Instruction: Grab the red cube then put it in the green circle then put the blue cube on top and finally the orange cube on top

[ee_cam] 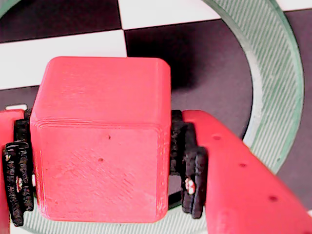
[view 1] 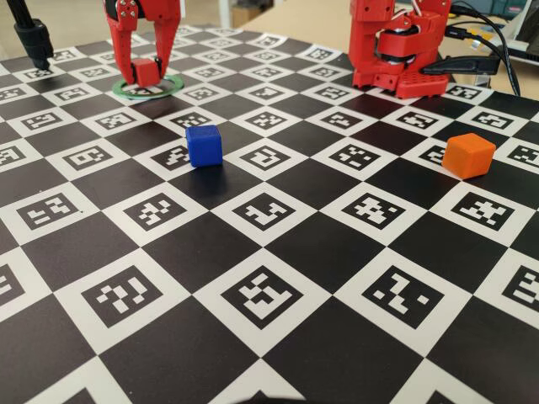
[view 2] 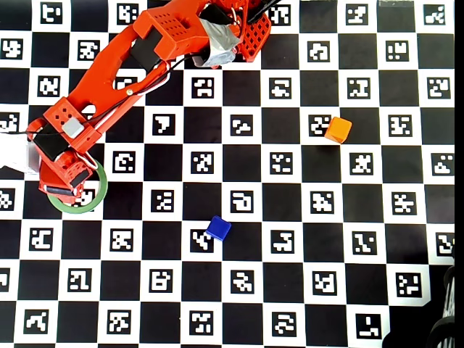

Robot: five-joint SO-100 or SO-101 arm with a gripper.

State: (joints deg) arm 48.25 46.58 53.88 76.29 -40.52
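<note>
The small matte red plastic cube [ee_cam: 100, 139] is clamped between the two black-padded fingers of the red two-finger gripper [view 1: 147, 71], one pad [ee_cam: 190, 163] pressed on each of two opposite flat faces. In the fixed view it is seen at the upper left of the frame, directly over the thin flat green ring [view 1: 173, 87]; whether it already touches the checkered marker board [view 1: 278, 278] cannot be told. In the wrist view the ring [ee_cam: 273, 83] curves around the upper right, with its open centre behind the cube.

The cube is judged to be light, stiff and hollow-printed, with fine layer lines that should give the pads some grip; crushing looks unlikely. A hold across parallel faces, near mid-height, is judged best, since the slightly rounded edges could slip out of a corner grip.

No long axis is offered by a cube; all sides are alike. Its faces are seen roughly square to the fingers and its top roughly level.

The small matte deep-blue plastic cube [view 1: 204, 145] sits left of centre in the fixed view, and the small matte bright-orange plastic cube [view 1: 469, 155] at the right, both apart from the ring.
</note>
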